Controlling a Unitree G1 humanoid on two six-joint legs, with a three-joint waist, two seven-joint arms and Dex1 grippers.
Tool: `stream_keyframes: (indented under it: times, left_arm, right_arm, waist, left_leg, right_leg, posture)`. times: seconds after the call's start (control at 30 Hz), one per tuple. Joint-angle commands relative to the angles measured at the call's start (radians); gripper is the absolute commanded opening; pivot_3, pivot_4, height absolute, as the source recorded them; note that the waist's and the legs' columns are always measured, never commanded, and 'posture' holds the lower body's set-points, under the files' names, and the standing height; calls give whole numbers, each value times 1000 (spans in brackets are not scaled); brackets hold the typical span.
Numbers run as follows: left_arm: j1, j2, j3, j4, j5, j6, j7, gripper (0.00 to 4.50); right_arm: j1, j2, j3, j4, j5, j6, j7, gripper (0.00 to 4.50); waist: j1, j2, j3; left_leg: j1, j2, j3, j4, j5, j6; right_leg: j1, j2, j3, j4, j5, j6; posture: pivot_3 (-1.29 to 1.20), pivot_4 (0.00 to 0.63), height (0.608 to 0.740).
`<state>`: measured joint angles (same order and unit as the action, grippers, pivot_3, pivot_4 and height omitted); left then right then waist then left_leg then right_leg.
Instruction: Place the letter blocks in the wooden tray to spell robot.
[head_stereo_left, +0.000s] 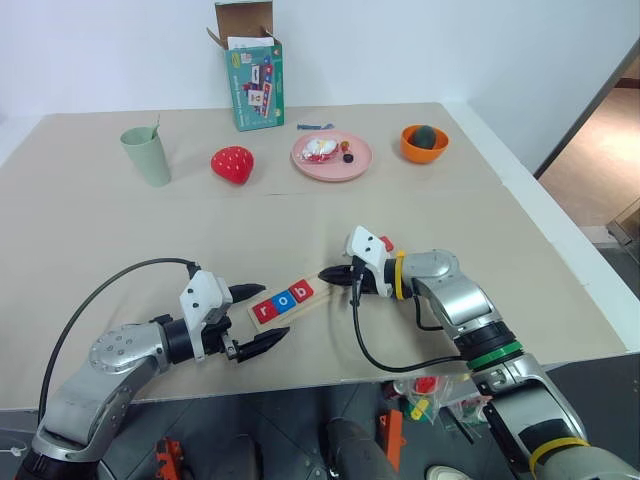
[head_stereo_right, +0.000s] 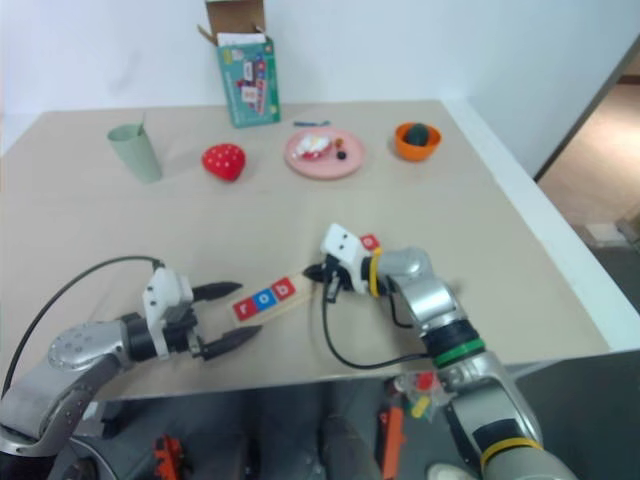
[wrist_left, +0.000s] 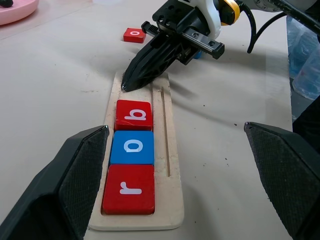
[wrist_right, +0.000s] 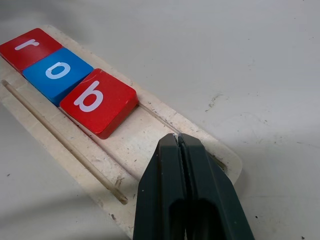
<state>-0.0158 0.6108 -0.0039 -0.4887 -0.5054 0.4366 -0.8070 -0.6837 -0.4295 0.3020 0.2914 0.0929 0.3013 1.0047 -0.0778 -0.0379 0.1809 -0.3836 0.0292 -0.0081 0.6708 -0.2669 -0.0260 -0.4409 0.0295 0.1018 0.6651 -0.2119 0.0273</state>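
Observation:
The wooden tray (head_stereo_left: 312, 294) lies near the table's front edge, between my two grippers. Three letter blocks sit in it side by side: a red r (wrist_left: 129, 189), a blue o (wrist_left: 132, 147) and a red b (wrist_left: 133, 114). My right gripper (wrist_right: 178, 138) is shut with nothing in it, and its tip rests on the bare end of the tray just past the b. Another red block with an o (wrist_left: 134, 35) lies on the table behind that gripper. My left gripper (head_stereo_left: 275, 311) stands open at the tray's r end, holding nothing.
Along the back of the table stand a green cup (head_stereo_left: 147, 155), a red strawberry toy (head_stereo_left: 232, 164), a pink plate (head_stereo_left: 355, 165) with small items, an orange bowl (head_stereo_left: 408, 150) and an open green box (head_stereo_left: 253, 75). The table's front edge runs just below the grippers.

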Motion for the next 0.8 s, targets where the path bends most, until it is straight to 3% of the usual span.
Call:
stream_keyframes:
  times: [0.03, 0.23, 0.27, 0.47, 0.63, 0.67, 0.8]
  left_arm:
    - [-2, 3, 3, -33, 5, -12, 4, 4500]
    - [-1, 6, 4, -34, 5, -13, 2, 4500]
    - [-1, 7, 4, -34, 5, -13, 1, 4500]
    - [-20, 13, 4, -31, 4, -15, -15, 4500]
    - [-44, 23, -5, -22, 6, -19, -44, 4500]
    - [-49, 25, -5, -21, 5, -17, -50, 4500]
    - [-67, 31, -9, -34, -3, 0, -50, 4500]
  right_arm:
    - [-2, -25, -30, -22, 9, 19, 16, 21]
    - [12, -72, -73, -151, 90, 109, 78, 21]
    - [11, -80, -84, -171, 110, 129, 90, 513]
    - [-42, -125, -165, -203, 201, 212, 124, 2448]
    - [-121, -141, -199, -4, 166, 135, 100, 4272]
    - [-148, -143, -197, 75, 138, 85, 86, 4453]
    - [-260, -134, -174, 388, 14, -54, -57, 4453]
  waist:
    - [0, 0, 0]
    - [1, 0, 0]
    - [1, 0, 0]
    - [0, 0, 0]
    - [0, 0, 0]
    - [0, 0, 0]
    - [0, 0, 0]
  left_leg:
    - [0, 0, 0, 0, 0, 0]
    - [-1, 0, 0, 0, 0, 0]
    - [-1, 0, 0, 0, 0, 0]
    - [-1, 0, 0, 0, 0, 0]
    - [0, 0, 0, 0, 0, 0]
    - [0, 0, 0, 0, 0, 0]
    - [-1, -1, 2, 0, 0, 0]
  right_leg:
    - [0, 0, 0, 0, 0, 0]
    - [-1, 0, 0, 0, 0, 0]
    - [-1, 0, 0, 0, 0, 0]
    - [-1, 0, 0, 0, 0, 0]
    - [0, 0, 0, 0, 0, 0]
    - [0, 0, 0, 0, 0, 0]
    - [-1, 0, 1, -1, 0, 0]
  posture:
    - [0, 150, 740]
    - [0, 150, 740]
    - [0, 150, 740]
    - [0, 150, 740]
    - [0, 150, 740]
    - [0, 150, 740]
    - [0, 150, 740]
